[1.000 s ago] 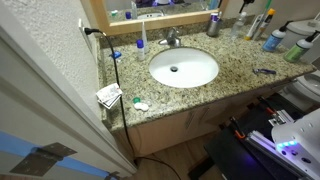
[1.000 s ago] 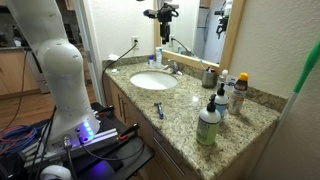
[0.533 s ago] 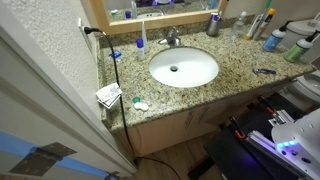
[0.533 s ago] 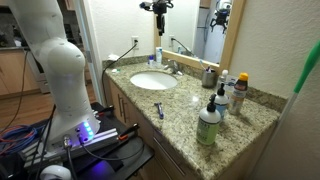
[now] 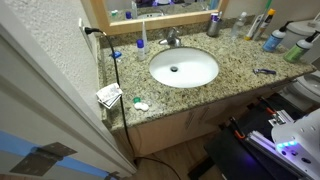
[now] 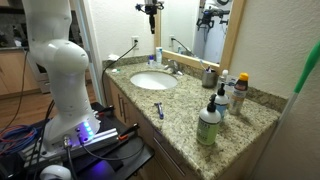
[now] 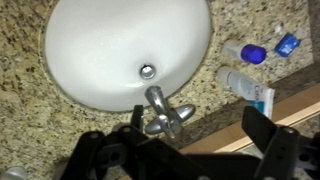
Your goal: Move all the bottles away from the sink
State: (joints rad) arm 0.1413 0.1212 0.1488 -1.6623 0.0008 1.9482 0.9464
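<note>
The white oval sink (image 5: 184, 67) (image 6: 153, 81) (image 7: 128, 50) is set in a speckled granite counter, with a chrome faucet (image 7: 160, 110) at its back. A white bottle with a blue cap (image 6: 158, 56) (image 5: 143, 36) stands beside the faucet; in the wrist view it is the white and blue bottle (image 7: 245, 90). A green bottle (image 6: 208, 125) and a dark pump-top bottle (image 6: 221, 100) stand at the counter's far end. My gripper (image 6: 151, 8) (image 7: 198, 122) hangs high above the faucet, open and empty, with its fingers (image 7: 262, 128) well apart.
A grey metal cup (image 6: 209, 76) (image 5: 213, 25) stands by the mirror. More toiletries (image 5: 272, 35) crowd that end of the counter. A razor (image 6: 158, 109) lies near the front edge. A small blue-capped item (image 7: 250, 54) and a flat blue cap (image 7: 287, 43) lie near the wall outlet's cord (image 5: 117, 70).
High above the counter, my gripper has moved sideways to over the faucet, staying open. Nothing on the counter has moved.
</note>
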